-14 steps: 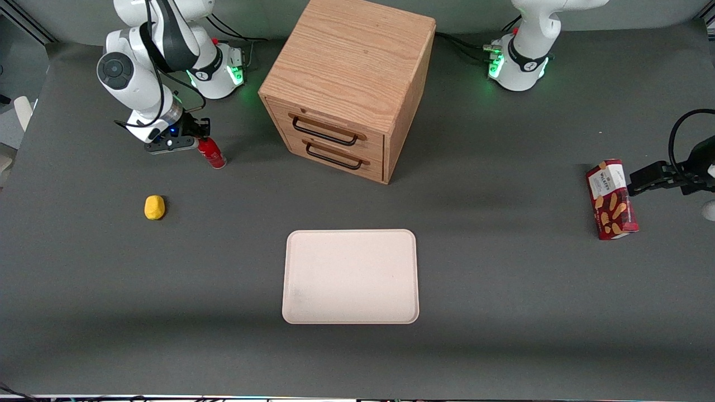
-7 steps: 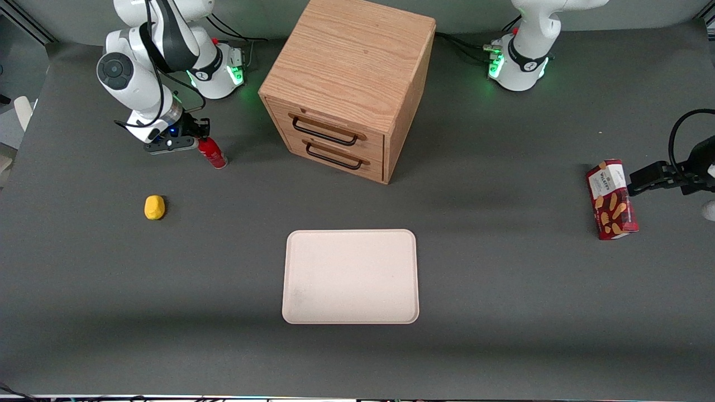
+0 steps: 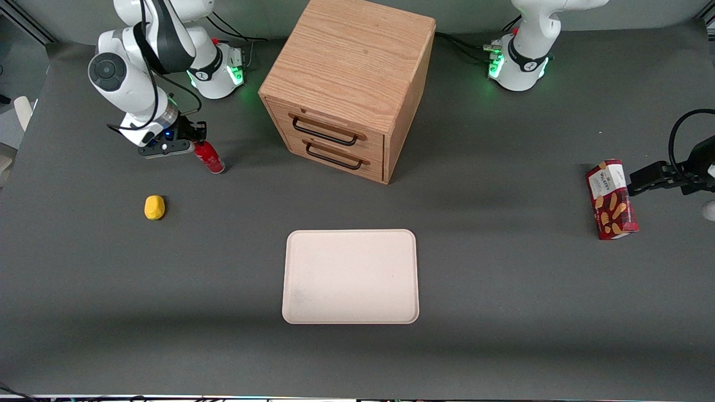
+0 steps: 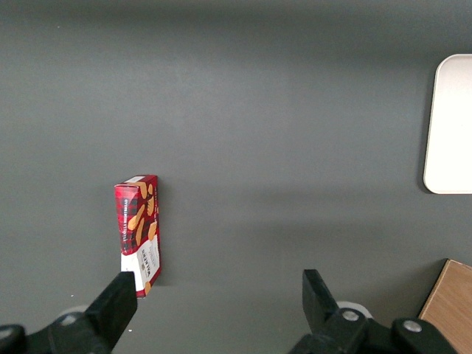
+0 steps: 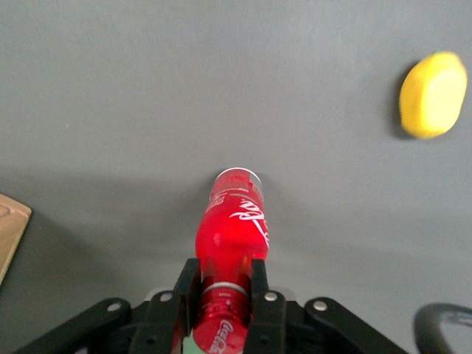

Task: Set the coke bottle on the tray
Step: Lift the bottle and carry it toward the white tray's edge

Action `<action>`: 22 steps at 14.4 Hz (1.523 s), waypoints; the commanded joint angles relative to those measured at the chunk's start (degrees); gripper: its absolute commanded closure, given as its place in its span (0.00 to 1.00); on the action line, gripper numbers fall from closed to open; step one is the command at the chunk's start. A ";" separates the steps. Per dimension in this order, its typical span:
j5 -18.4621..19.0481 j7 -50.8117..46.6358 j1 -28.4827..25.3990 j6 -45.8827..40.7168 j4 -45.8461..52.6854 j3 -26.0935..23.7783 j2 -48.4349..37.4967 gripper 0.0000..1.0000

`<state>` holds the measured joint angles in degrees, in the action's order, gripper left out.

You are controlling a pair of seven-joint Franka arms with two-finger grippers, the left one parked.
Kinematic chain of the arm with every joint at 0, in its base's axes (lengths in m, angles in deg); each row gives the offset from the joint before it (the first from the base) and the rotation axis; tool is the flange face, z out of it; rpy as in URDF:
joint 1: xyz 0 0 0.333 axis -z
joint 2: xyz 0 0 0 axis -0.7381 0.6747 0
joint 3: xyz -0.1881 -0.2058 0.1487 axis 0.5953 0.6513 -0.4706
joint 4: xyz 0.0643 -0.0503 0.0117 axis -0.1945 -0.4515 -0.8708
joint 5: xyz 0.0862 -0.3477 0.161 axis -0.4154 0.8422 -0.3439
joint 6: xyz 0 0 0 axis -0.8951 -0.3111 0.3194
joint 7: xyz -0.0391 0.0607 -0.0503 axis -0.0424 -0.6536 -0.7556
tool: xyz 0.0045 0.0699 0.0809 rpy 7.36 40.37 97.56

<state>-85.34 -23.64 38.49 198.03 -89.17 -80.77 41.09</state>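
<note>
The coke bottle is a small shiny red bottle, tilted, near the working arm's end of the table, beside the wooden cabinet. My gripper is shut on its neck and cap end. In the right wrist view the bottle sticks out from between the two black fingers, with my gripper clamped on its neck just below the cap. The pale cream-pink tray lies flat much nearer the front camera, in the middle of the table, and holds nothing.
A wooden two-drawer cabinet stands beside the bottle, toward the table's middle. A yellow lump lies nearer the front camera than the gripper; it also shows in the right wrist view. A red biscuit box stands toward the parked arm's end.
The arm has shifted slightly toward its own end of the table and risen a little with the bottle in its grip; the bottle's base now sits slightly nearer the front camera.
</note>
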 commanded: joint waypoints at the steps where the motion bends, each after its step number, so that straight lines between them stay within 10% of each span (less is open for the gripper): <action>1: 2.17 -0.84 0.29 -4.50 9.69 0.13 5.09 1.00; 14: -0.64 -0.40 0.11 -35.18 85.44 -5.66 46.12 1.00; 22: 1.47 -3.39 -1.55 -16.42 97.09 -11.65 63.45 1.00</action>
<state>-84.94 -25.10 37.90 177.47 3.41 -91.67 99.76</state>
